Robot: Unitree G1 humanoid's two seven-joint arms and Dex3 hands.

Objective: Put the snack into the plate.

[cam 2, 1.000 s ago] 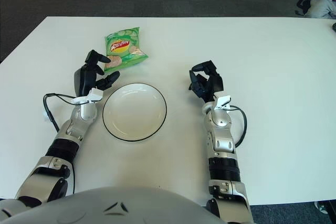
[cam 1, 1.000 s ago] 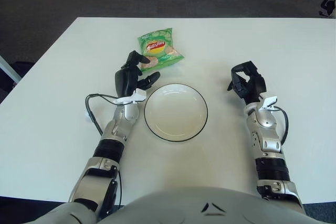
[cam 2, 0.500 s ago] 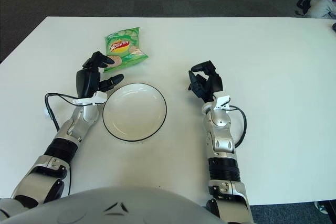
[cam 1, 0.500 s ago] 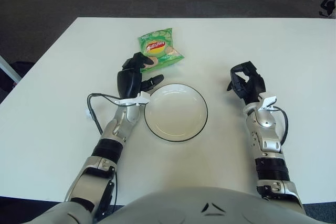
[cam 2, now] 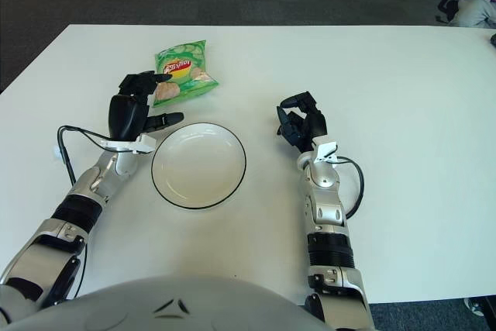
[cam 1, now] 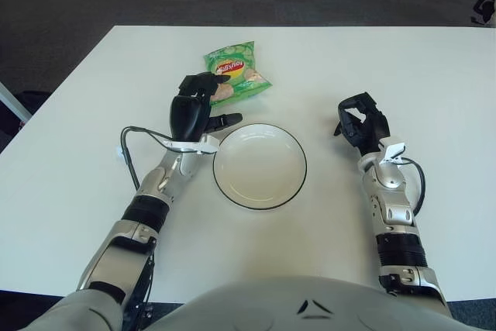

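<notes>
Left robot hand [cam 1: 195,108] up over the counter [cam 1: 434,67], fingers spread loose, holding nothing, fingertips right at the near edge of the snack [cam 1: 233,74]. Can't tell if actually touching the bag. Snack lying flat just past those fingertips, still on the counter, apart from the plate [cam 1: 260,165]. Plate sitting just to the right of that robot hand and a bit nearer the body, nothing in it. Right robot hand [cam 1: 360,123] off to the plate's right, fingers curled in, gripping nothing.
</notes>
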